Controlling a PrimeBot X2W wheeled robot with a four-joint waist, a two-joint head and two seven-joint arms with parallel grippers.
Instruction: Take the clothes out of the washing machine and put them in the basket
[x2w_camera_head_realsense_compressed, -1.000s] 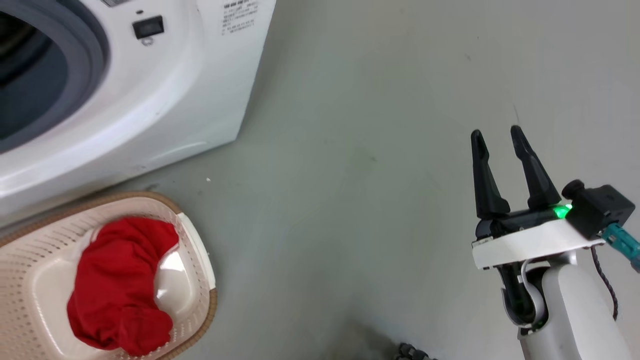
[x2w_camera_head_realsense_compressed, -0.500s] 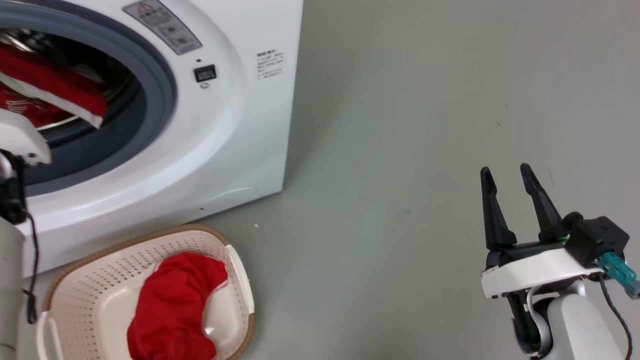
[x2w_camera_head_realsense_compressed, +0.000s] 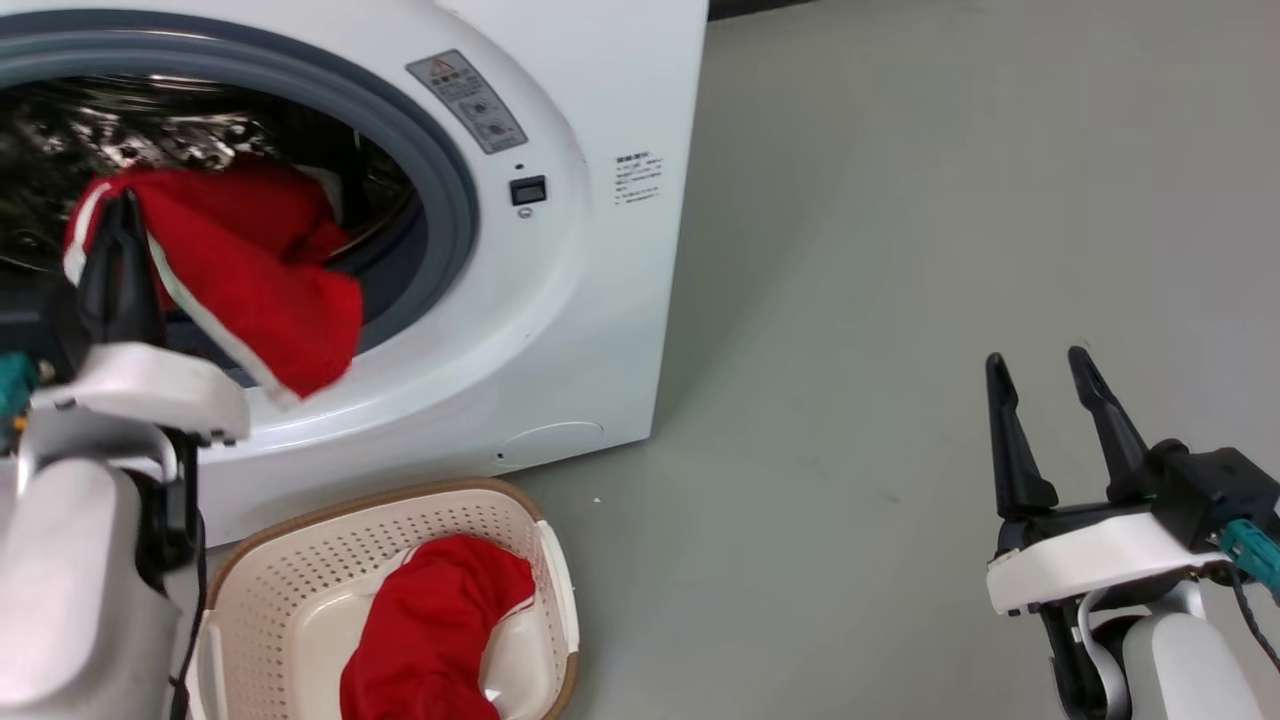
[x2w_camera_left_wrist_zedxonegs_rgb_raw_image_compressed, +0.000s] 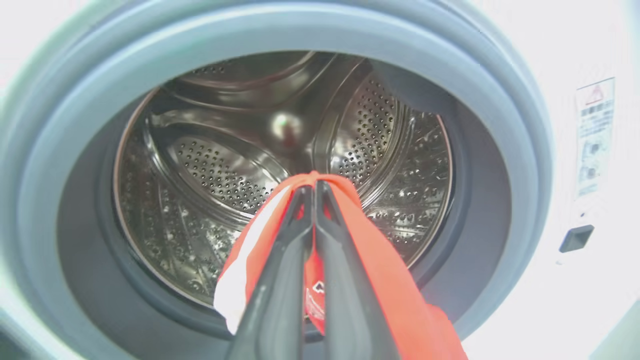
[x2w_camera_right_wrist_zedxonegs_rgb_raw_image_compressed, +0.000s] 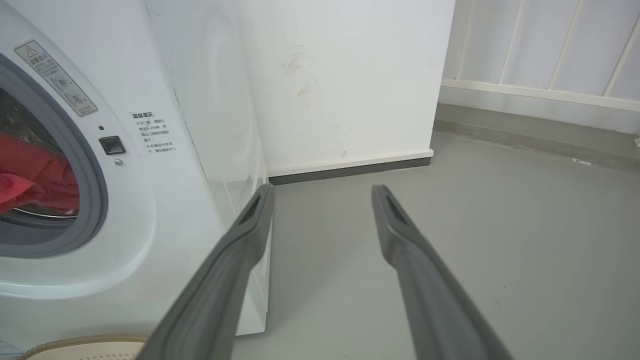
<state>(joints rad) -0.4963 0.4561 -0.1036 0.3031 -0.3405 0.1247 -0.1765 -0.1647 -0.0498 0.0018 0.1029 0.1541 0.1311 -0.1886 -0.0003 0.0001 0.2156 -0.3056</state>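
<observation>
Fingers of the left gripper (x2w_camera_left_wrist_zedxonegs_rgb_raw_image_compressed: 314, 192) pinch the white-banded garment (x2w_camera_head_realsense_compressed: 270, 290), now drawn past the washing machine (x2w_camera_head_realsense_compressed: 570, 300) ring at upper left. It is likely the last piece. The basket (x2w_camera_head_realsense_compressed: 400, 492) below holds the plain garment (x2w_camera_head_realsense_compressed: 430, 630). The right gripper (x2w_camera_head_realsense_compressed: 1036, 358) is spread and empty at lower right.

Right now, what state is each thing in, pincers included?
washing machine: mouth open.
banded red garment: gripped, hanging partly out of the mouth.
left pincer: shut on the banded red garment.
right pincer: open, empty, above the floor.
basket: upright on the floor, holding one garment.
red garment in the basket: crumpled, lying loose.
</observation>
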